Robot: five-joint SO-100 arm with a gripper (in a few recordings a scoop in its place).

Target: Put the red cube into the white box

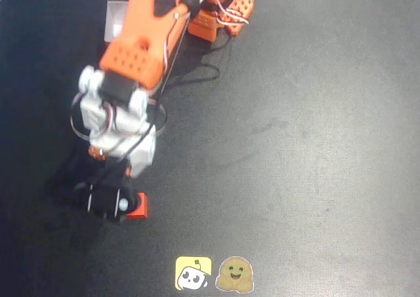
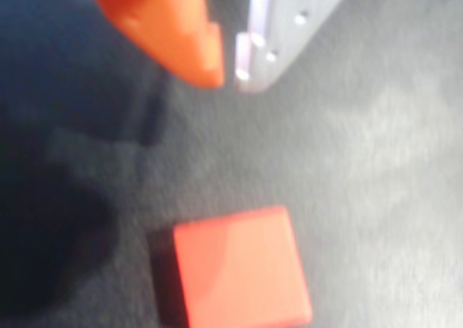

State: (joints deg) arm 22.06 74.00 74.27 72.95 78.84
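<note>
red cube (image 1: 138, 206) sits on the dark table (image 1: 315, 146), low and left of centre in the overhead view, and the arm is bent right over it, the black camera end of the wrist covering the cube's left edge from above. switch to the wrist view and there's the cube (image 2: 239, 266) again, lying flat at the bottom of the frame, one broad face turned up, nothing touching it. the gripper (image 2: 228, 71) shows as an orange finger tip (image 2: 195, 49) and a pale grey one right beside it at the top, so the claw looks nearly closed, only a sliver between the tips, and it is holding nothing. here's the relation that matters: the cube lies below those tips in the wrist view, apart from them, with bare table between, so the fingers aren't around it yet. it's a cube, no long axis to fuss over, though its edges sit slightly skewed to the frame. my read is that the claw would need to spread before dropping over the cube. the white box (image 1: 117, 20) peeks out at the far left in the overhead view, mostly hidden under the orange upper arm, well apart from the cube.
</note>
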